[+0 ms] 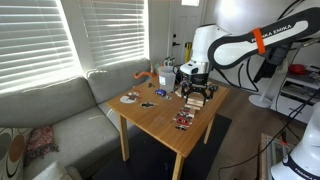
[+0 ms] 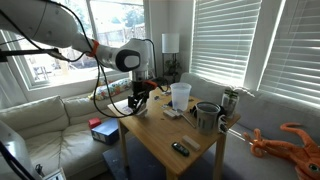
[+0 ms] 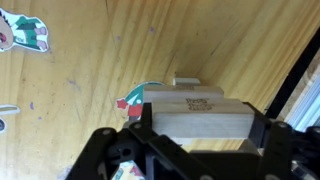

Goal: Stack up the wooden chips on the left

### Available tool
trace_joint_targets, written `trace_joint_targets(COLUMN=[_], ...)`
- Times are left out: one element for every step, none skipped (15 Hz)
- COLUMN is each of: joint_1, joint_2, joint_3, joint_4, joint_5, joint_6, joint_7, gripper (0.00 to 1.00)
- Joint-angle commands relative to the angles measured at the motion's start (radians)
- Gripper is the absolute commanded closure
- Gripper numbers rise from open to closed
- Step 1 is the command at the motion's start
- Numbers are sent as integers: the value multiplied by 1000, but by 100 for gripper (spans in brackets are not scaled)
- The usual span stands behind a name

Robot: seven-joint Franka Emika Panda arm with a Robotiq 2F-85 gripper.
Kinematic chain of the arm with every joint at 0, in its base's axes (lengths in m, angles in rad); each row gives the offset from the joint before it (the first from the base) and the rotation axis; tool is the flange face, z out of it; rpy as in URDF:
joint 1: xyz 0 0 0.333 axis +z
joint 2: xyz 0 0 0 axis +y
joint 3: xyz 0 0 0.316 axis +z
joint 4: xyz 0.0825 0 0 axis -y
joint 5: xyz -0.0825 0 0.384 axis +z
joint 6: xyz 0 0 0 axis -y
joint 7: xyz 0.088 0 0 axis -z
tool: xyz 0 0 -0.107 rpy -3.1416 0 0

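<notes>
In the wrist view my gripper (image 3: 200,128) is shut on a pale tan wooden chip (image 3: 198,116), held flat between the two black fingers. A second wooden chip (image 3: 180,96) with a printed mark lies directly behind and under it, and a smaller pale piece (image 3: 186,81) shows beyond that on the table. In both exterior views the gripper (image 1: 196,90) (image 2: 138,101) hangs low over the table edge nearest the arm; the chips can be seen under it in the first.
The wooden table (image 1: 160,115) (image 2: 160,135) carries a white cup (image 1: 165,72) (image 2: 180,95), a flat pale sticker (image 1: 130,98), a dark-and-red cluster (image 1: 183,121), and a grey mug (image 2: 207,117). Stickers (image 3: 22,32) lie on the tabletop. A sofa (image 1: 50,110) stands beside the table.
</notes>
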Motion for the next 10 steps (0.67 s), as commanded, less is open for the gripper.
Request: trace_joint_targets(joint_1=[-1,0,0,0,-1,-1,-1,-1,-1,-2], joint_2=[5,8,10,11,12,12,12,13,14,15], joint_3=[-2,-1,-1,0,0,-1,-1,-1,0,0], joint_4=[-3,-2,-1,0,0,0,-1,-1,0,0], joint_5=[-11,-11,-12,-14,-15,-16,-15,-15,-15,-14], joint_6=[20,21,21,23,23,23,23,22,22,25], joint_7=[-14,-15,-16,-18,-19,-21,-21,-20,-19,-17], gripper=[40,40,40,40,40,40,40,40,40,40])
